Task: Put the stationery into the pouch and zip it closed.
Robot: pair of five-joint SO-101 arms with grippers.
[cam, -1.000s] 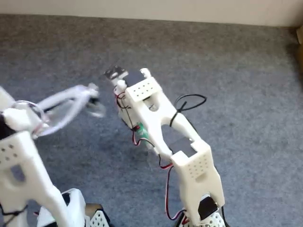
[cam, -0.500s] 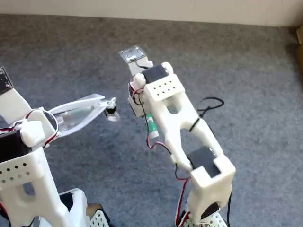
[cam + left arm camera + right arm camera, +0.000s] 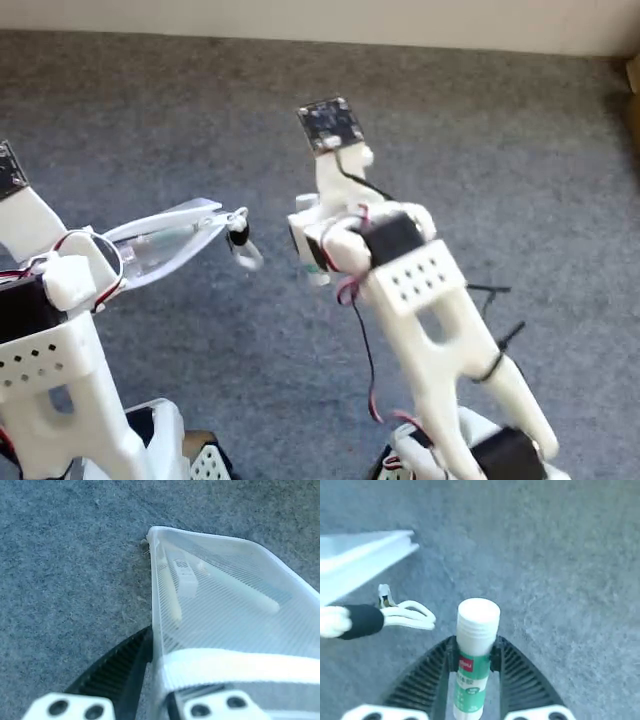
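White-capped, green-labelled glue stick point(image 3: 476, 625) in one set of jaws, see-through white mesh pouch point(image 3: 220, 610) in the other.

The right gripper point(image 3: 475, 647) has its black ribbed jaws closed snugly on the glue stick's body, and the cap sticks out past the tips. Just beyond the tips and off to one side hangs the pouch's zipper pull point(image 3: 395, 616), a black bead with a white cord loop, with the pouch's edge past it. The left gripper point(image 3: 152, 645) pinches the pouch's near edge, jaws closed down on the mesh. The pouch stretches away from the jaws, holding pale stick-shaped pieces point(image 3: 170, 595) and a small rectangular piece point(image 3: 186, 575). Grey carpet point(image 3: 560, 555) lies beyond both.
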